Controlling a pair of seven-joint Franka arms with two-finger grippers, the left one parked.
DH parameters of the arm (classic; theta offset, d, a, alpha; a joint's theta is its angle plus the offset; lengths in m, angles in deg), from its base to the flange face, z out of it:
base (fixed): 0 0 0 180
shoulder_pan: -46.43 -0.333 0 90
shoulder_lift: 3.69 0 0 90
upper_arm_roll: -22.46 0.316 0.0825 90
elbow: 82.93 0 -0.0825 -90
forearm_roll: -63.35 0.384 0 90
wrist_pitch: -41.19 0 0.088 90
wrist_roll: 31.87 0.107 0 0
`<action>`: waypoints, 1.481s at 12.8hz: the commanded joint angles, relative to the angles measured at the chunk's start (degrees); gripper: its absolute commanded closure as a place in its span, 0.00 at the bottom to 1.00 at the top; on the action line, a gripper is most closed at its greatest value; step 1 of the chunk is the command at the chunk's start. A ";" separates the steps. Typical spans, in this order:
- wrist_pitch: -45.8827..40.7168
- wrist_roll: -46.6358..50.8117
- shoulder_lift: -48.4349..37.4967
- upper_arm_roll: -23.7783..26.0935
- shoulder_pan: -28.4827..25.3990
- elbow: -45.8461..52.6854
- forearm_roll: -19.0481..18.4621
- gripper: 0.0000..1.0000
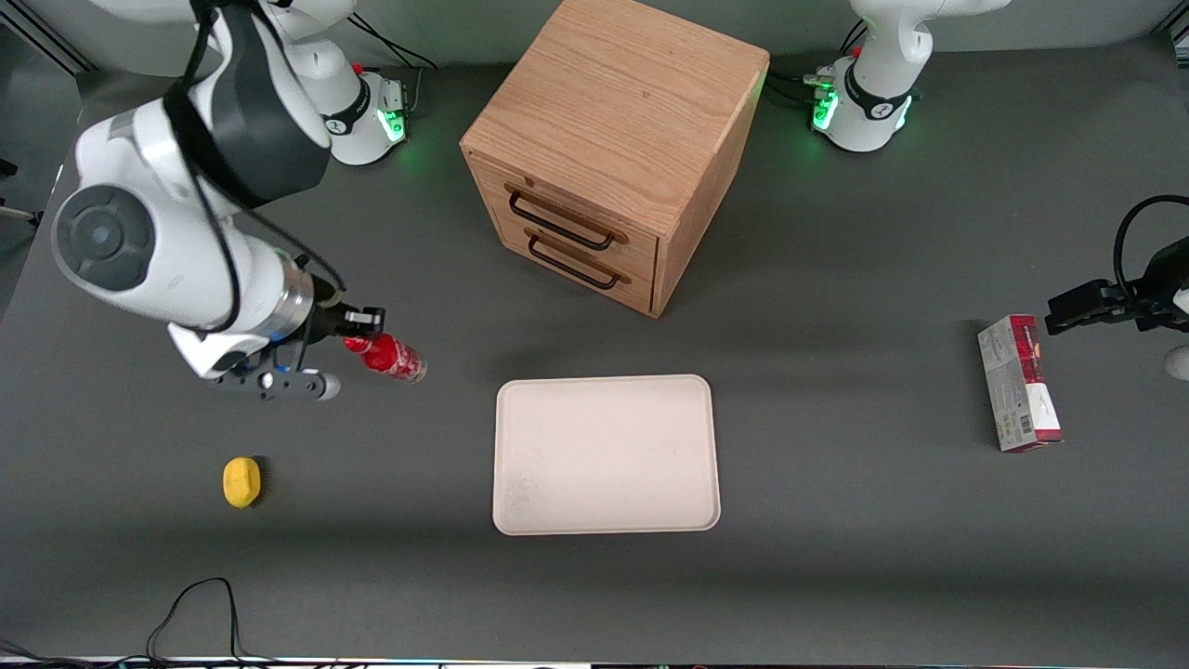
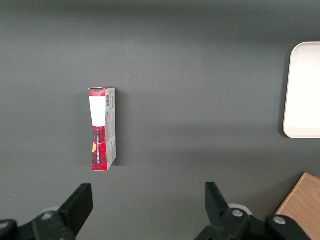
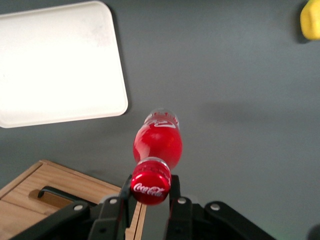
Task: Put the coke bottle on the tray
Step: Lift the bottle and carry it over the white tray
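Between gripper (image 3: 150, 192) fingers, coke bottle (image 3: 156, 145)

Even overhead light, soft shadows, tray (image 3: 60, 65) overexposed, sharp focus

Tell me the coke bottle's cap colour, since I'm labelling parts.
Red with white lettering, clearest in the right wrist view: the coke bottle is held at its cap by the gripper.

This is a robotics lab, not a home or shop. Two white arm bases (image 1: 367, 116) (image 1: 864, 107) with green status lights are bolted at the top of the front view, on a dark grey matted table (image 1: 836, 520). Loose black cables (image 1: 200, 618) trail along the bottom left edge. The props look staged: a small wooden drawer cabinet (image 1: 613, 149) at top centre, a cream tray (image 1: 606, 455) in the middle, a carton (image 1: 1019, 383) at right.
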 commanded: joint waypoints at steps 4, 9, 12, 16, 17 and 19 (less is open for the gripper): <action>0.16 5.92 11.19 1.16 0.68 13.47 1.66 1.00; 14.65 14.45 21.03 4.24 -0.28 17.35 1.31 1.00; 20.02 15.09 24.11 4.33 -1.78 17.53 1.22 1.00; 23.74 15.70 26.58 4.16 -3.27 17.53 0.87 1.00; 24.26 15.70 27.02 4.16 -3.36 17.53 0.87 1.00; 24.62 15.70 27.46 3.89 -4.15 17.53 0.78 1.00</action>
